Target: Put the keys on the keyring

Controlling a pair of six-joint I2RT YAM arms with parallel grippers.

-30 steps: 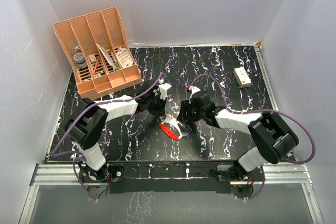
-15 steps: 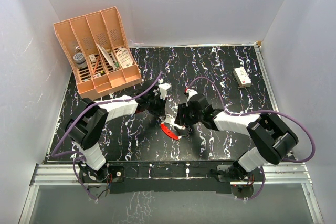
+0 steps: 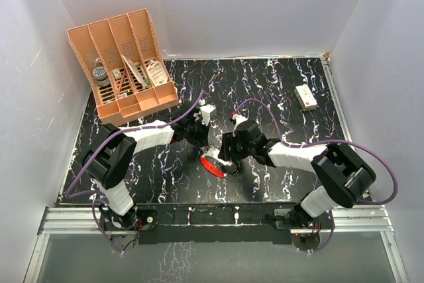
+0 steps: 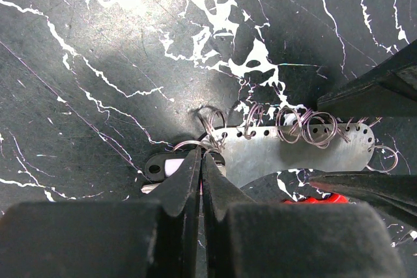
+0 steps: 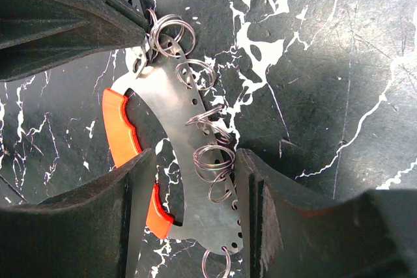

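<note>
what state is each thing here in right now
left gripper: fingers shut, pinching the keys
right gripper: fingers part open around the keyring
keys: at the keyring's end rings; threaded or not, cannot tell
keyring: lying on the table between the right fingers
white box: lying flat, untouched
organizer: standing, slots holding items

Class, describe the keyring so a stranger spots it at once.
On the black marbled table, between the left pincer and right pincer, lies the keyring: a curved metal plate with a red grip. Unlike the white box far right, it carries wire rings along its edge.
</note>
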